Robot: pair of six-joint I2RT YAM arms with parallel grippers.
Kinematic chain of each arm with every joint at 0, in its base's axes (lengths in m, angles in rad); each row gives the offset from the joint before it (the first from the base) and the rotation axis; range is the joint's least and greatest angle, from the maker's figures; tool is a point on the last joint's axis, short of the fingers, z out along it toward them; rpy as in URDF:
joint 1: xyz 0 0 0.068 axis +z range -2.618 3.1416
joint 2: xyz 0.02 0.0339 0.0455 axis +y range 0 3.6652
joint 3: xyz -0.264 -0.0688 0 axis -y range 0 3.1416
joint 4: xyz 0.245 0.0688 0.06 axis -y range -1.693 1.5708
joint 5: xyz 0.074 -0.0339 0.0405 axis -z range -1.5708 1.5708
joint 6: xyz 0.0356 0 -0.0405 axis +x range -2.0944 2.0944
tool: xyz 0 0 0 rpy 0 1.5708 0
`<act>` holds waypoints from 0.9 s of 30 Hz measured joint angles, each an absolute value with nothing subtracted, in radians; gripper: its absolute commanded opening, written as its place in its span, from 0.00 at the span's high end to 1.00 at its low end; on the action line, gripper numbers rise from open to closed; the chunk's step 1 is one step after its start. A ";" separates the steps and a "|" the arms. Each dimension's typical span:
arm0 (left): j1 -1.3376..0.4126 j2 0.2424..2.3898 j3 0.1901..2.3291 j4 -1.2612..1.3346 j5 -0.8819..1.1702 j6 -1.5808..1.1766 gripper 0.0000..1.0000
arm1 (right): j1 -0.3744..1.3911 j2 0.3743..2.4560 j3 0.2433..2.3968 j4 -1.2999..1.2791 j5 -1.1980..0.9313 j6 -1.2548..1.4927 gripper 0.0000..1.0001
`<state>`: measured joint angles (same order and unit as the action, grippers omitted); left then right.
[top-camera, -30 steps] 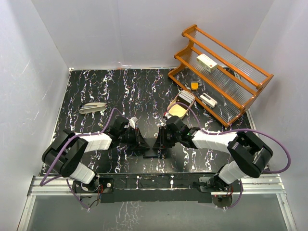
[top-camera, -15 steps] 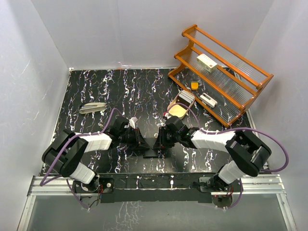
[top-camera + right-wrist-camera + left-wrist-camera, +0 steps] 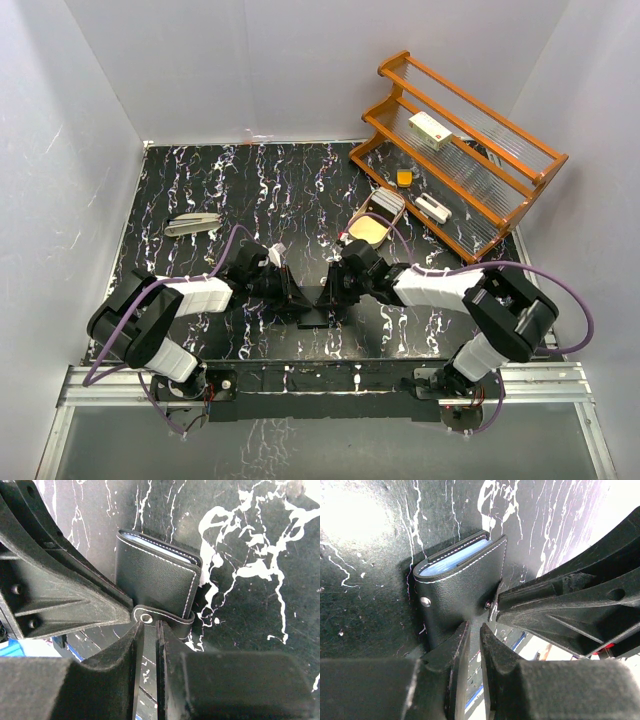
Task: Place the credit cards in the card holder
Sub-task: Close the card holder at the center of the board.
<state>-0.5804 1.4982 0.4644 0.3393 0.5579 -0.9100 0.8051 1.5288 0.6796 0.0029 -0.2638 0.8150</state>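
Looking down on the black marbled table point(image 3: 200, 180), I have the wooden rack point(image 3: 505, 185) at 2 o'clock, running out to the table's right edge, with a white box point(image 3: 430, 130) on its upper shelf. Both arms reach in from 6 o'clock and meet nose to nose just below the table's middle. A cream tray point(image 3: 372, 226) lies at 1 o'clock from that meeting point, near the foot of the rack. A small grey object point(image 3: 192, 223) lies alone at 10 o'clock, well apart from everything else.

The holder point(image 3: 462, 592) sits between the two grippers, near the table's centre, a little toward 6 o'clock. It is folded shut and rests on the tabletop. The pale blue edges of the cards point(image 3: 452, 560) show inside its open mouth, tucked between the two black covers.

The left gripper point(image 3: 472, 630) is narrow, with a slim slot of light between the fingers. Its tips touch the holder's cover at the end away from the cards. I cannot tell whether it pinches anything.

The right gripper point(image 3: 148, 627) is narrow too, with its tips right at the strap point(image 3: 172, 620) that wraps the holder's edge. The snap point(image 3: 146, 616) sits at its mouth. I cannot tell whether it is clamping the strap or only pressing on it.
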 measured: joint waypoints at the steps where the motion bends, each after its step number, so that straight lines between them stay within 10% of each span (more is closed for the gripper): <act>1: -0.581 1.498 0.464 0.341 0.558 -0.911 0.86 | 0.805 1.534 0.685 0.001 -0.263 0.815 0.88; 27: -0.582 1.498 0.459 0.352 0.557 -0.916 0.84 | 0.814 1.596 0.804 -0.162 -0.234 0.791 0.93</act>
<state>-0.5819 1.4979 0.4595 0.3515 0.5571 -0.9161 0.8143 1.5959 0.8036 -0.1619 -0.2337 0.7910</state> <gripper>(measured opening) 0.156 0.065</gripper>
